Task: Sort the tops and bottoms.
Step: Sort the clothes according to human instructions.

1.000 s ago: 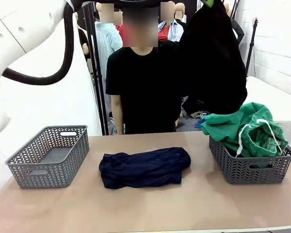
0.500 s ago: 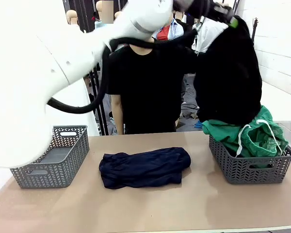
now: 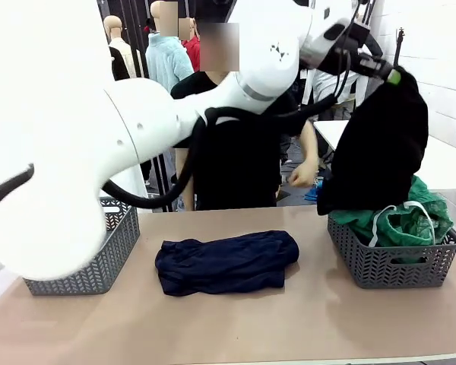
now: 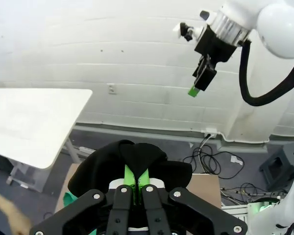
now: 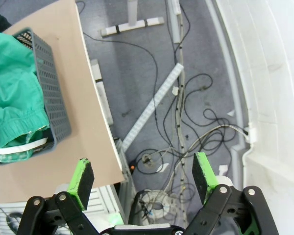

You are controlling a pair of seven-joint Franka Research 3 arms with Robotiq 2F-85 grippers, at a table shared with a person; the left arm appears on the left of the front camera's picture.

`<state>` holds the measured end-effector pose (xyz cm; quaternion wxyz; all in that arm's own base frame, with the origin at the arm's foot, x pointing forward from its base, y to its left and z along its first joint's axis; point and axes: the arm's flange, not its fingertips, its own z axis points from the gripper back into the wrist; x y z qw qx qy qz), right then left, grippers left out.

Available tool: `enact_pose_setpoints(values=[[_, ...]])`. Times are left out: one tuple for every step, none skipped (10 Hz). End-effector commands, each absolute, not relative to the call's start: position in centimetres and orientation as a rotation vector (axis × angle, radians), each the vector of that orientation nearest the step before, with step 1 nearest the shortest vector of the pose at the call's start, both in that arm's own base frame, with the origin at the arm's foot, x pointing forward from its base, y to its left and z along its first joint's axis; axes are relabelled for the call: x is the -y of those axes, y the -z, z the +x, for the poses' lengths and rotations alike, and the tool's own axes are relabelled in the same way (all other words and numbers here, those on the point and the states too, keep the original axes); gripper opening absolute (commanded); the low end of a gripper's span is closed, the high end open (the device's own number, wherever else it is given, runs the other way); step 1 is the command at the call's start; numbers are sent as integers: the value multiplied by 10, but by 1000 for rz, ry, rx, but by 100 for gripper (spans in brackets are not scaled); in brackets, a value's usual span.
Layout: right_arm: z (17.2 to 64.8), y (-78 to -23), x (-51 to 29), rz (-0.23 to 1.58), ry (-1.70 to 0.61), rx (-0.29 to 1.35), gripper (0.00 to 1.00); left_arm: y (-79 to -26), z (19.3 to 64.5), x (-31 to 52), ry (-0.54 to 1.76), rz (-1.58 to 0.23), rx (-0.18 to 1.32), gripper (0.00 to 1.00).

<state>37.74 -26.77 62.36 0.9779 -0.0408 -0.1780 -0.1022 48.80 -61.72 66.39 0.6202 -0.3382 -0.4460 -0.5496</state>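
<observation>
Green bottoms (image 5: 12,98) in grey basket (image 5: 51,93), table edge (image 5: 95,127), floor cables (image 5: 186,112)

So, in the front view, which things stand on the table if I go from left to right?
Grey basket at the left → dark navy folded garment → grey basket at the right, which holds the green bottoms, with the black garment hanging over it from the shut left gripper.

Folded garment (image 3: 226,262) at table (image 3: 289,327) centre, between two baskets. Bottoms (image 3: 399,217) in right basket (image 3: 391,262); left basket (image 3: 91,262) near left edge. Left gripper (image 3: 395,76) dangles garment (image 3: 380,144) above right basket. Person behind table.
</observation>
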Motion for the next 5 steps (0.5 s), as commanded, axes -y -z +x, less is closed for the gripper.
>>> enact_pose_setpoints(values=[[375,-621,267,-90,196,350,100,-704,576,715,1277,-886,1004,0],[375,-621,267,-90,196,350,100,-699,576,711,1245,-813,958,0],[375,-621,267,-90,196,350,100,-645,495,622,1255,-810,1000,0],[375,-621,267,-90,196,350,100,-645,495,622,1255,-810,1000,0],[375,-621,267,-90,196,350,100,-645,495,622,1255,-810,1000,0]])
